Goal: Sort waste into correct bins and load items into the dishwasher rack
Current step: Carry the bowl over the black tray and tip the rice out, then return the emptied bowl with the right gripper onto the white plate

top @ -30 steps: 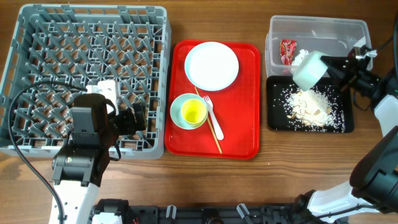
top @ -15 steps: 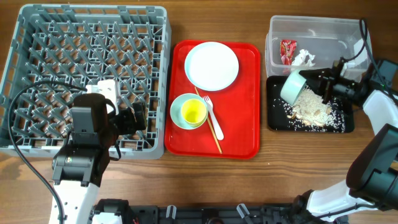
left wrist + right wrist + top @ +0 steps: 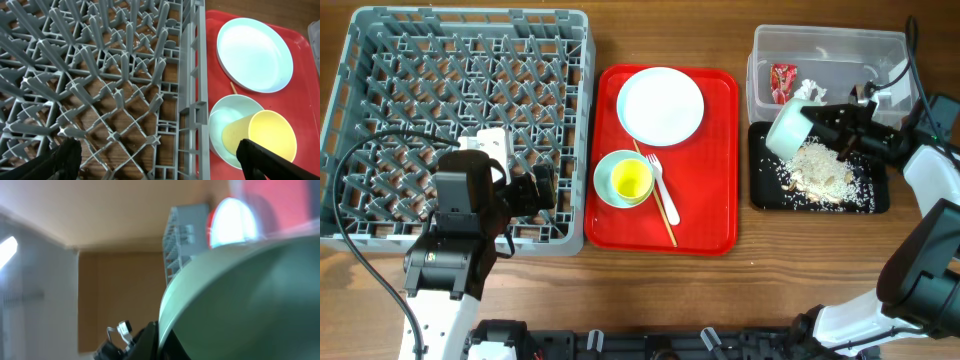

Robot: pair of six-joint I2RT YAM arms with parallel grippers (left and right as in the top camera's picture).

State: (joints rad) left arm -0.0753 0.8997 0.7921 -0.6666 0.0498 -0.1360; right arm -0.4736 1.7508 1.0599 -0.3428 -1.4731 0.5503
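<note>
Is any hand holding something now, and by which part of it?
The right hand holds a pale blue-green bowl, apparently by its rim, tilted above the black tray. The left hand is open and holds nothing.

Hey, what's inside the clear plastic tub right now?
A red snack wrapper and a crumpled white napkin lie at the left end of the clear tub. The right gripper and its bowl cover part of the near edge, so anything there is hidden.
</note>
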